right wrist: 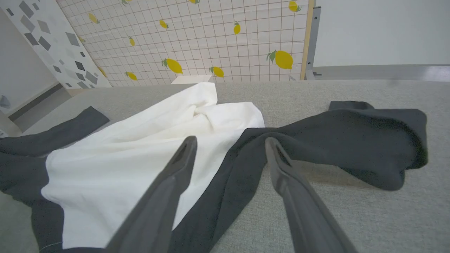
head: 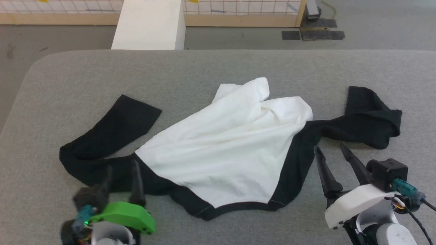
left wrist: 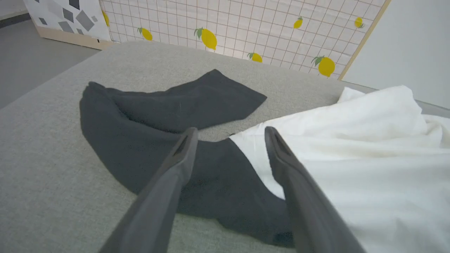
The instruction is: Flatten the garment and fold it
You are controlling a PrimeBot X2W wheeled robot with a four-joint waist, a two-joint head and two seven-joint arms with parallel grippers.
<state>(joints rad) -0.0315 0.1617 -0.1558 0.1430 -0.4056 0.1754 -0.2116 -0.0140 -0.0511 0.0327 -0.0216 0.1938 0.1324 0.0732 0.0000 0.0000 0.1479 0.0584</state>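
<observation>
Item 1: the garment point(head: 224, 146), a white cotton T-shirt with long black sleeves and a black collar band. It is lying crumpled at the centre of the head view, with the collar band curving along its lower edge. The white body is bunching into folds toward the upper middle. One black sleeve point(head: 112, 132) is stretching to the left of the frame and doubling back on itself. The other black sleeve point(head: 368, 126) is trailing to the right, twisted where it joins the body.

Item 2: the surface point(head: 68, 85), a wide grey fabric-covered top with rounded far corners, is carrying the whole garment.

Item 3: the left end effector point(head: 122, 165), with two dark fingers on a green housing, is sitting at the lower left. Its fingers are standing parted and gripping nothing, with the tips over the black sleeve fabric point(left wrist: 140, 140). They are not touching it.

Item 4: the right end effector point(head: 329, 146), with two dark fingers on a white housing, is sitting at the lower right. Its fingers are likewise standing apart and empty, just beside the black shoulder strip point(right wrist: 225, 175).

Item 5: a white rectangular block point(head: 150, 23) is standing beyond the far edge at upper centre.

Item 6: a white grid panel with yellow lemon prints point(left wrist: 246, 24) is standing behind it.
</observation>
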